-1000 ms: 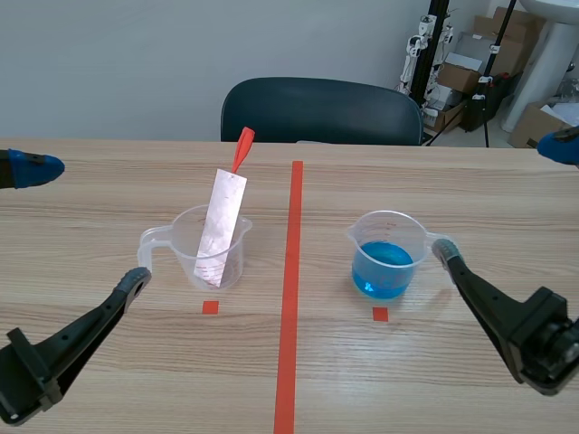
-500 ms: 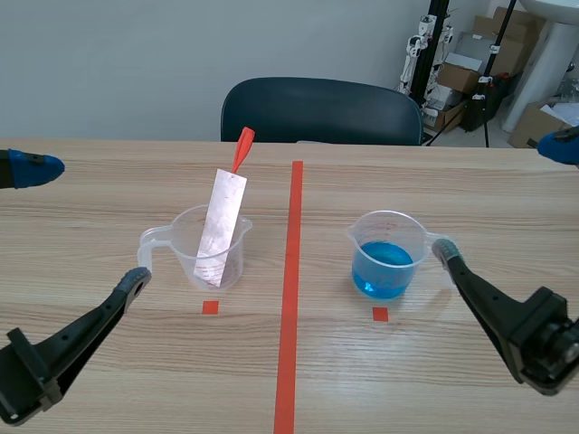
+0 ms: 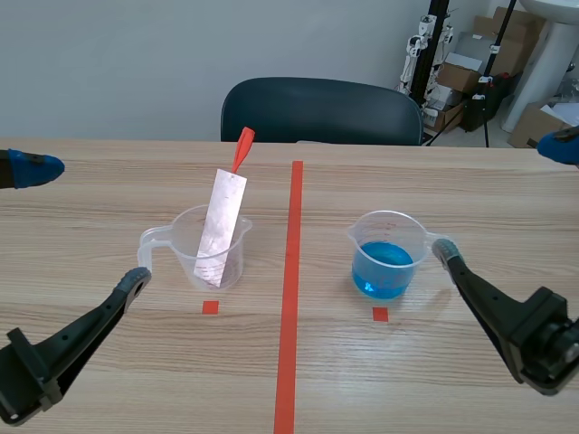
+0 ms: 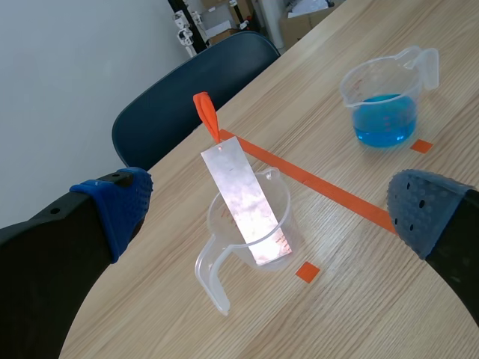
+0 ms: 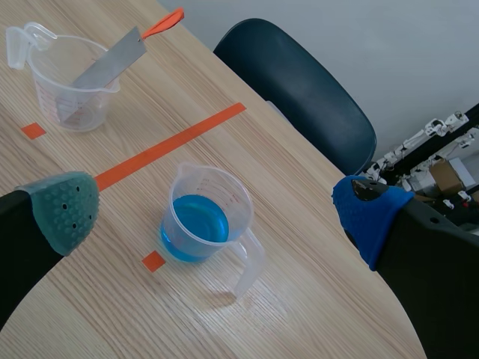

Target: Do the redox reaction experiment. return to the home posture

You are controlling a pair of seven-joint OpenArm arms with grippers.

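Observation:
A clear beaker [image 3: 210, 253] stands left of the red centre line, with a metal strip [image 3: 222, 226] leaning in it; the strip carries an orange-red tag [image 3: 242, 147] at its top. Right of the line stands a second beaker with blue liquid [image 3: 389, 259]. My left gripper [image 3: 81, 224] hangs open at the near left, away from the strip beaker [image 4: 251, 239]. At the near right my right gripper [image 3: 502, 197] is open, with the blue beaker [image 5: 206, 221] ahead of it and untouched. The left gripper [image 4: 273, 196] and right gripper [image 5: 217, 208] hold nothing.
A dark blue chair [image 3: 321, 110] stands behind the far table edge. Boxes and stands [image 3: 470, 63] fill the back right corner. Small orange-red squares [image 3: 210, 306] mark the table in front of each beaker.

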